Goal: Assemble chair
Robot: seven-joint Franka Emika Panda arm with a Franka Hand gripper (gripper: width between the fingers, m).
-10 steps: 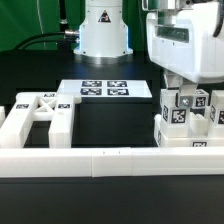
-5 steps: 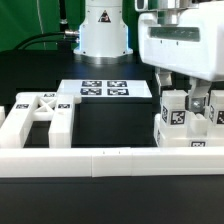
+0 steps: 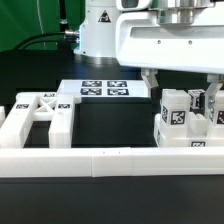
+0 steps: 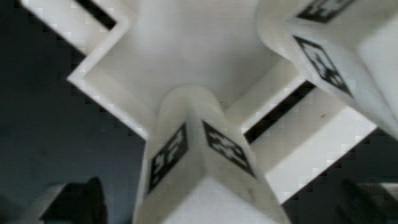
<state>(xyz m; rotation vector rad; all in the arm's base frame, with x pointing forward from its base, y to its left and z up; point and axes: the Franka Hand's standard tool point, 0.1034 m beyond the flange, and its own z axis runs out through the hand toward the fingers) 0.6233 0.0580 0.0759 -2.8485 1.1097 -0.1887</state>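
Note:
The chair's parts are white tagged blocks. A cluster of them (image 3: 182, 122) stands at the exterior view's right, with upright pieces showing tags (image 3: 180, 115). My gripper (image 3: 182, 90) hangs just above this cluster, open, with one finger (image 3: 150, 82) beside the uprights and nothing held. In the wrist view a tagged upright piece (image 4: 214, 160) fills the gap between my dark fingertips (image 4: 75, 202), and my gripper (image 4: 222, 208) stays apart from it. A second chair part, a frame with cross bracing (image 3: 40, 112), lies at the exterior view's left.
The marker board (image 3: 105, 90) lies flat at the back centre. A long low white rail (image 3: 110, 160) runs along the front. The robot's base (image 3: 104, 30) stands behind the board. Bare black table (image 3: 115, 125) separates the two groups of parts.
The jaws have opened from around the upright piece and let it go. The hand has kept its height and place. The parts have stayed put.

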